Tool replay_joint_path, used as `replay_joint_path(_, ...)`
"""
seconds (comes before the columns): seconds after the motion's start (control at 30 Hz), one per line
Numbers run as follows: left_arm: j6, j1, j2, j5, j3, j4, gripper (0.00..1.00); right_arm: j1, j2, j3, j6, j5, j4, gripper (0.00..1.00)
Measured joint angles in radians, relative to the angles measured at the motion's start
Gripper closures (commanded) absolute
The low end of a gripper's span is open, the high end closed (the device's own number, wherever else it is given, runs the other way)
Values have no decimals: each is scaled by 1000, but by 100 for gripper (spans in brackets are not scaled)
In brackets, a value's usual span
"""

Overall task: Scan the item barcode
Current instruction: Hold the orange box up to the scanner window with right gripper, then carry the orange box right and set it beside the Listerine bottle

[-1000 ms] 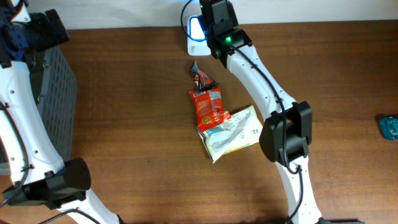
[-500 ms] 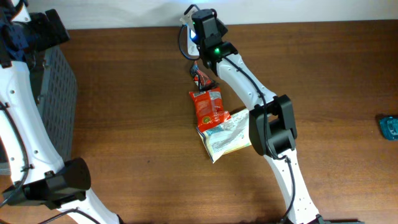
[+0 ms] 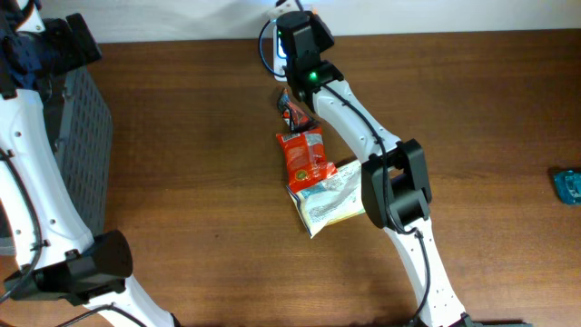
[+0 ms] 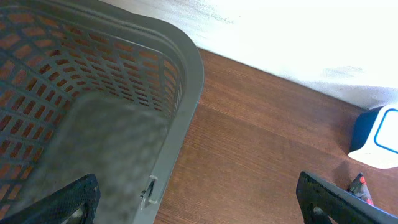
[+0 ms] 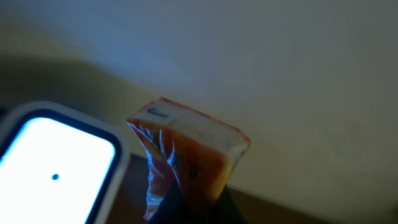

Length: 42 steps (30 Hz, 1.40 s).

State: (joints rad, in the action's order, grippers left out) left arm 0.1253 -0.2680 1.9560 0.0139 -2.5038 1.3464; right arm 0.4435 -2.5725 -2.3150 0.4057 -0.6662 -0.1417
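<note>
1. While your right gripper point(image 5: 188, 200) is clamped on the lower part of the orange snack packet point(image 5: 189, 149), the packet stands up off the desk at its back edge, just beside the lit white face of the barcode scanner point(image 5: 57, 165).
2. Your left gripper point(image 4: 198, 186) hangs with its jaws spread wide and nothing between them, over the rim of the grey mesh basket point(image 4: 186, 68) at the left edge of the desk.
3. Expect the packet to be light and soft. It looks like a thin film pouch with a clear crimped seam, so a hard squeeze would likely crumple or bow it. The film is probably slick and could twist between the pads.
4. Take hold low on the body or along a sealed edge, clear of any printed panel. A grip across the panel would wrinkle it and cover the bars. You cannot make out the barcode in the wrist view, so which face carries it is unknown.
5. The step in hand appears to be presenting the packet to the scanner. Turn it gently so that a flat face meets the lit window.
6. Near the middle of the desk a dark red sachet point(image 3: 292, 111), a red packet point(image 3: 304, 156) and a pale yellow-green packet point(image 3: 338, 195) lie in a row, neighbours touching. A teal item point(image 3: 567, 186) sits at the right edge.
</note>
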Motion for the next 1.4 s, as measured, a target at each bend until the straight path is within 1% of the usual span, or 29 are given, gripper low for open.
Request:
replay_joint_path(0.1,0,0,0,0,0,0,1,-26,5,-1,-126,-77,-90,96)
replay_joint_path(0.23,0,0,0,0,0,0,1,-113,37,-1,-352,-108,-336,96)
replay_joint_path(0.3,0,0,0,0,0,0,1,-205,68,-2,-504,-86,-481,96)
replay_joint_path(0.37,0,0,0,0,0,0,1,-290,93,-3,-610,-54,-589,96)
replay_joint_path(0.43,0,0,0,0,0,0,1,-409,117,-5,-726,-5,-709,96)
replay_joint_path(0.53,0,0,0,0,0,0,1,-567,126,-8,-849,67,-833,96)
replay_joint_path(0.6,0,0,0,0,0,0,1,-661,126,-7,-899,110,-891,96)
replay_joint_path(0.73,0,0,0,0,0,0,1,-813,126,-7,-945,159,-990,96)
replay_joint_path(0.87,0,0,0,0,0,0,1,-930,126,-7,-961,177,-1038,96)
replay_joint_path(0.9,0,0,0,0,0,0,1,-983,126,-7,-964,180,-1047,96)
replay_joint_path(1.0,0,0,0,0,0,0,1,-1024,126,0,-967,188,-1044,96)
replay_joint_path(1.03,0,0,0,0,0,0,1,-1040,126,10,-970,195,-1038,89)
replay_joint_path(1.07,0,0,0,0,0,0,1,-1050,126,16,-971,206,-1033,79)
replay_joint_path(1.1,0,0,0,0,0,0,1,-1058,126,22,-970,217,-1030,60)
replay_joint_path(1.13,0,0,0,0,0,0,1,-1064,126,25,-974,231,-1028,48)
replay_joint_path(1.17,0,0,0,0,0,0,1,-1066,126,26,-977,237,-1028,43)
replay_joint_path(1.2,0,0,0,0,0,0,1,-1067,126,27,-978,245,-1028,34)
replay_joint_path(1.27,0,0,0,0,0,0,1,-1066,126,27,-980,258,-1030,13)
replay_joint_path(1.3,0,0,0,0,0,0,1,-1064,126,27,-978,262,-1033,6)
replay_joint_path(1.33,0,0,0,0,0,0,1,-1063,126,27,-971,265,-1035,4)
replay_joint_path(1.4,0,0,0,0,0,0,1,-1060,126,27,-975,272,-1042,3)
